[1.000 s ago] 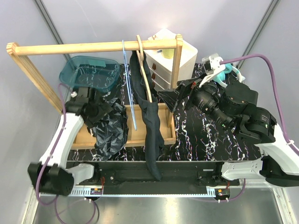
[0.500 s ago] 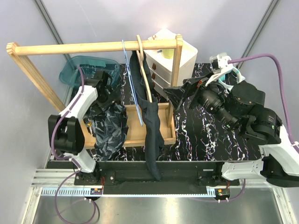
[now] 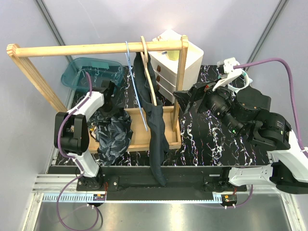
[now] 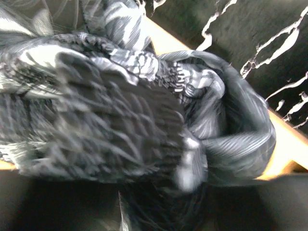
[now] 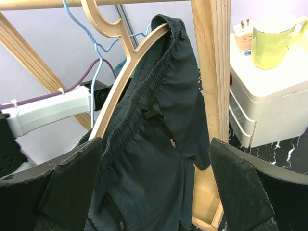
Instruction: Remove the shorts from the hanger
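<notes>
Right gripper [image 5: 154, 187] stood wide open, its two dark fingers [image 5: 72, 185] spread to either side of the wrist view and touching nothing. It faced the shorts [image 5: 163, 120] from just beside the rack's upright post [image 5: 209, 72]. From above, the same gripper [image 3: 185, 98] sat near that post [image 3: 180, 72], clear of the cloth.

The navy shorts [image 3: 153, 120] hung on the wooden hanger [image 3: 147, 62], whose hook was over the top rail [image 3: 86, 48]. The waistband was draped over the hanger's arm [image 5: 120, 82], and the legs fell past the front edge of the black marbled bench [image 3: 202, 139]. A bare blue wire hanger [image 3: 131, 77] hung on the rail just beside it.

Left gripper [image 3: 109, 95] was low over a crumpled, dark patterned garment [image 3: 113, 137] lying on the rack's wooden base. Its wrist view was filled with that blurred fabric [image 4: 120, 120], and its jaws were partly open and closing.

Behind the rack sat a teal tub [image 3: 91, 72] and a white drawer unit [image 3: 171, 55], which carried a yellow-green mug [image 5: 272, 41].
</notes>
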